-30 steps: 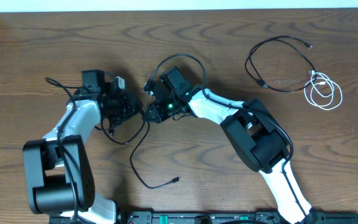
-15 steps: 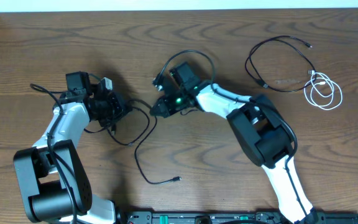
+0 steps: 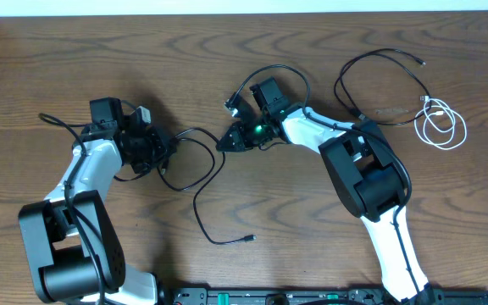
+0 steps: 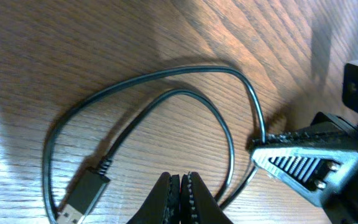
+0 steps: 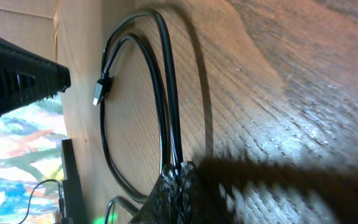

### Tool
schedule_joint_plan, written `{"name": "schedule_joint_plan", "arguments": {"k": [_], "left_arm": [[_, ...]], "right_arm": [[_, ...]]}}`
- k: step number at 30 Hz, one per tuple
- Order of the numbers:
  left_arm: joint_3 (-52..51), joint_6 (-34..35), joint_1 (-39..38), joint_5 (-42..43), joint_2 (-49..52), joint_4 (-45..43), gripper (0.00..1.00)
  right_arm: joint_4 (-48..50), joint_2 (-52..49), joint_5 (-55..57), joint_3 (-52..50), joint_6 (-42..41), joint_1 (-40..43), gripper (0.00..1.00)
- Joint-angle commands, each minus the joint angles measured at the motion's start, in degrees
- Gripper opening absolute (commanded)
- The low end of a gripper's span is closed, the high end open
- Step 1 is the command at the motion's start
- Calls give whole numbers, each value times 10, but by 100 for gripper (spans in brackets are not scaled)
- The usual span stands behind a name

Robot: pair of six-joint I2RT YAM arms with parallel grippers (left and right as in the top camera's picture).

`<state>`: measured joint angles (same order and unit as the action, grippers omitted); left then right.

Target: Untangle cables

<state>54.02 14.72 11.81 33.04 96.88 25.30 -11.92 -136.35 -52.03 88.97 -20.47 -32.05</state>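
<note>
The right gripper (image 5: 174,177) was clamped on seemingly two strands of the black cable (image 5: 169,87) looped on the table (image 3: 58,51) between the arms, the left gripper (image 4: 179,186) clenched, its hold unclear, so pulling apart could have cinched the loop tight.

Pinch point hidden: black cable (image 5: 170,106) vanishes into blurred right fingers (image 5: 176,186).

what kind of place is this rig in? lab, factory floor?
Probably a robotics lab bench, not a factory line. Two small arms, the left arm and the right arm, sit at a wood-grain table with only loose cords on it: a black cable between them, and a second black cable and a white cable to one side.
</note>
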Motion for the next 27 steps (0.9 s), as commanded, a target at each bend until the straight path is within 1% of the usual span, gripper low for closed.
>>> {"name": "schedule_joint_plan", "arguments": {"k": [1,7,12,14,17,22,27], "left_arm": [[0,-9,2,-22,-8,2,8],[0,-9,2,-22,-8,2,8],[0,-9,2,-22,-8,2,8],[0,-9,2,-22,-8,2,8],[0,-9,2,-22,-8,2,8],[0,-9,2,-22,-8,2,8],[0,-9,2,-22,-8,2,8]], "right_arm": [[-7,-28,32,-17,11,-9,1],[-7,-28,32,-17,52,-23,1],[-7,-28,30,-17,53,-20,1],[-8,-27,14,-16,50,-13,1],[-31,-10,11,-16,39,-5,1],[-98,61,47,-16,126,1,1],[-132,120,85,-16,168,-8,1]]}}
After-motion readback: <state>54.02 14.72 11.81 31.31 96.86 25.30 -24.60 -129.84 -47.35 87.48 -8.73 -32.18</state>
